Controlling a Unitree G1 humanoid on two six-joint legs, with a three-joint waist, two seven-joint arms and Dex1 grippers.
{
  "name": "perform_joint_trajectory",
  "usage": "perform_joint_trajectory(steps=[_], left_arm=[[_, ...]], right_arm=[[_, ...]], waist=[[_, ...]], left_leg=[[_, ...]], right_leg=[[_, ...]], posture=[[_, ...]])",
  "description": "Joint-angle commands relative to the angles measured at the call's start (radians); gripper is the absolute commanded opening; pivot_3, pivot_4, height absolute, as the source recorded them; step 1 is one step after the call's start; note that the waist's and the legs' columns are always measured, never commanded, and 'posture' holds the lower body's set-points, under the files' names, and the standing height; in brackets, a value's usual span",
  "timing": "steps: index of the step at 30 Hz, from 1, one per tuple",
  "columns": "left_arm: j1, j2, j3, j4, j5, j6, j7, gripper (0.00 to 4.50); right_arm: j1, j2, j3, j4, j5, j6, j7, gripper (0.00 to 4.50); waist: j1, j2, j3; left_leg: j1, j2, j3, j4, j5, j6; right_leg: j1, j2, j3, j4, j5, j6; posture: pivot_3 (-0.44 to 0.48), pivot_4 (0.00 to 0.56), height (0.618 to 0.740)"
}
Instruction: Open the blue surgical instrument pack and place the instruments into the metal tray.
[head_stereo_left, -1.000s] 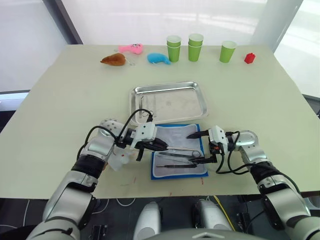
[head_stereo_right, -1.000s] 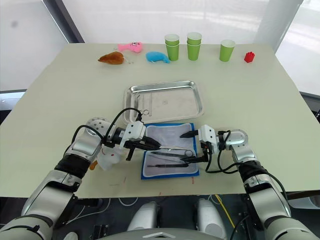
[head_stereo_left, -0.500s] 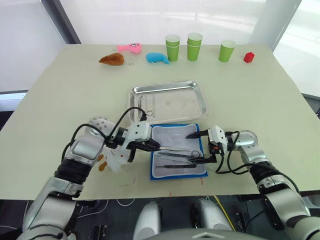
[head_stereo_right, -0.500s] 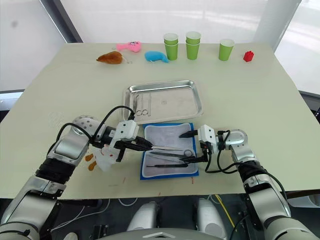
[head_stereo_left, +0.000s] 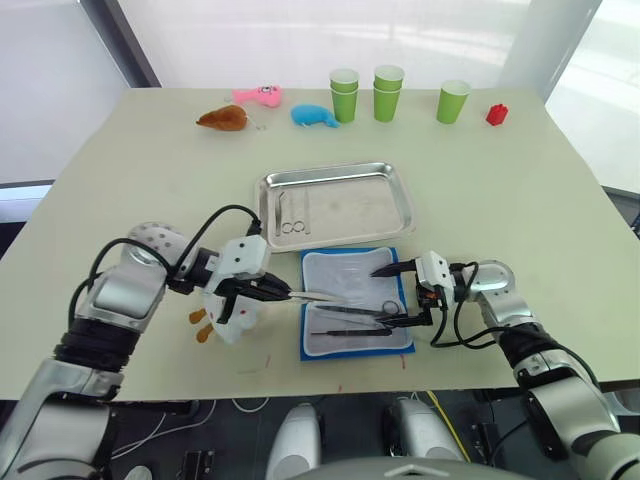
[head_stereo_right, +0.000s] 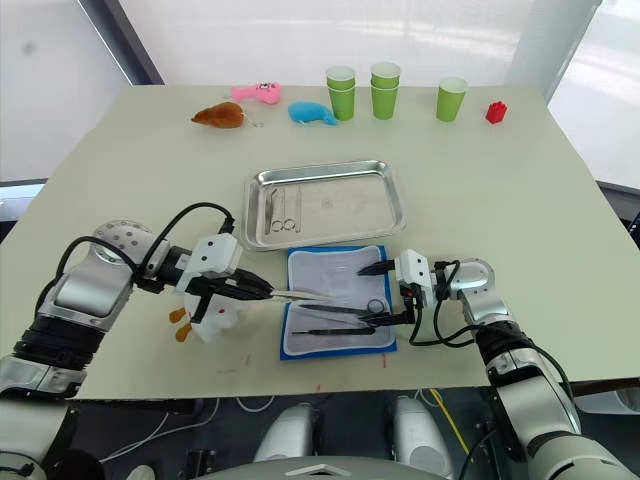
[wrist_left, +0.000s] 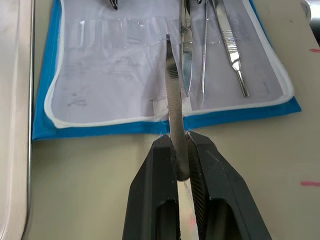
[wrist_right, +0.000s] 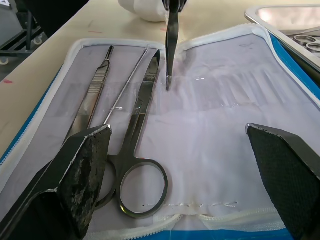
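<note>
Pack: we see the pack (head_stereo_left: 357, 316) lying open near the table's front edge, lining up, just in front of the tray (head_stereo_left: 337, 205); opening looks done.
Tray: it sits toward the middle of the table, and ring-handled instruments (head_stereo_left: 287, 213) already lie at its left end, so we judge the transfer partly done.
Left hand: our left hand (wrist_left: 182, 159) is pressed together on a thin silver tweezer-like tool (wrist_left: 173, 110), pinching its rear end; the tip hangs over the pack's left edge, lifted off the lining.
Right hand: our right hand (head_stereo_left: 395, 295) is spread wide, one finger on each side of the pack's right end, holding nothing we can see.
Still in pack: scissors (wrist_right: 142, 150), a flat-handled tool (wrist_right: 93, 99) and a thin probe (wrist_right: 127, 82) lie side by side on the lining.
Left to do: we judge the held tool must go over to the tray, then the three remaining.
Hard to make out: how many instruments are in the tray; whether the right fingers touch the fabric; a white object (head_stereo_left: 231, 318) under the left hand, which we cannot identify.
</note>
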Motion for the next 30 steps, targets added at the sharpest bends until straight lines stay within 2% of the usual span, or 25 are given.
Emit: perform_joint_trajectory(steps=[1, 5, 9, 11, 15, 23, 30], left_arm=[[-0.006, 0.046, 0.052, -0.038, -0.043, -0.001, -0.040, 0.02], [-0.024, 0.092, 0.080, -0.051, -0.078, 0.038, -0.071, 0.02], [-0.003, 0.212, 0.070, -0.105, -0.210, 0.077, -0.096, 0.02], [-0.027, 0.197, 0.100, -0.102, -0.227, 0.123, -0.085, 0.02], [-0.075, 0.114, 0.133, -0.095, -0.245, 0.199, 0.045, 0.02], [-0.097, -0.118, 0.202, -0.219, -0.270, 0.417, 0.422, 0.02], [-0.163, -0.468, 0.240, -0.254, -0.163, 0.562, 0.989, 0.02]], right_arm=[[0.065, 0.003, 0.065, 0.077, -0.072, 0.023, 0.001, 4.50], [0.070, 0.004, 0.068, 0.075, -0.073, 0.023, 0.000, 4.50], [0.068, 0.005, 0.069, 0.079, -0.074, 0.021, 0.001, 4.50], [0.066, 0.007, 0.069, 0.081, -0.074, 0.021, 0.002, 4.50], [0.065, 0.009, 0.071, 0.086, -0.074, 0.018, 0.003, 4.50], [0.067, 0.003, 0.069, 0.085, -0.074, 0.016, 0.009, 4.50], [0.064, 0.000, 0.069, 0.086, -0.074, 0.017, 0.011, 4.50]], waist=[[0.000, -0.001, 0.001], [0.000, -0.001, 0.002], [-0.001, -0.003, 0.005], [0.000, -0.003, 0.005], [0.001, -0.004, 0.005], [-0.001, -0.009, 0.002], [0.001, -0.011, 0.001]], left_leg=[[0.000, 0.000, 0.000, 0.000, 0.000, 0.000], [0.000, 0.000, 0.000, 0.000, 0.000, 0.000], [-0.001, 0.001, -0.001, -0.001, 0.000, 0.000], [-0.001, 0.001, 0.000, -0.001, 0.000, 0.000], [0.000, 0.001, 0.000, 0.000, 0.000, 0.000], [-0.001, 0.001, 0.000, 0.000, 0.000, 0.000], [0.000, 0.000, -0.002, 0.001, 0.000, 0.000]], right_leg=[[0.000, 0.000, 0.000, 0.000, 0.000, 0.000], [0.000, 0.000, 0.000, 0.000, 0.000, 0.000], [-0.001, 0.001, 0.000, 0.000, 0.000, 0.000], [-0.001, 0.001, 0.000, 0.000, 0.000, 0.000], [-0.001, 0.001, -0.001, 0.001, -0.002, 0.003], [-0.001, 0.000, 0.000, 0.000, 0.000, 0.000], [0.002, 0.000, 0.000, 0.001, 0.001, 0.000]], posture=[[0.000, 0.150, 0.740], [0.000, 0.150, 0.740], [0.000, 0.150, 0.740], [0.000, 0.150, 0.740], [0.000, 0.150, 0.740], [0.000, 0.150, 0.740], [0.000, 0.150, 0.740]])
